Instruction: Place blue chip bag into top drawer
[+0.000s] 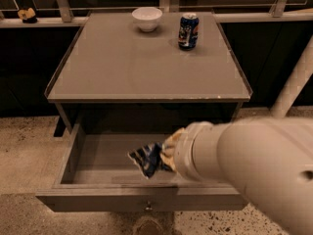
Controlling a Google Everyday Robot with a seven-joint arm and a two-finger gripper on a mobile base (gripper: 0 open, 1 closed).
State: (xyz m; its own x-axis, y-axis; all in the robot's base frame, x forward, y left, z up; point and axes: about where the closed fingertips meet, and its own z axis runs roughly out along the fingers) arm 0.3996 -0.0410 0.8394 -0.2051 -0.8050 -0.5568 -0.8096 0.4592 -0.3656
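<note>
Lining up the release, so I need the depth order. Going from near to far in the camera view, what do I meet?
Front of the top drawer → blue chip bag, gripped by the tool over the open drawer → table top → blue soda can → white bowl.

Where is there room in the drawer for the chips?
The drawer floor left of the bag is bare, out to its left wall. The right is crowded: the end effector, holding the bag, hangs over it. The tabletop before the bowl and can is bare too.
</note>
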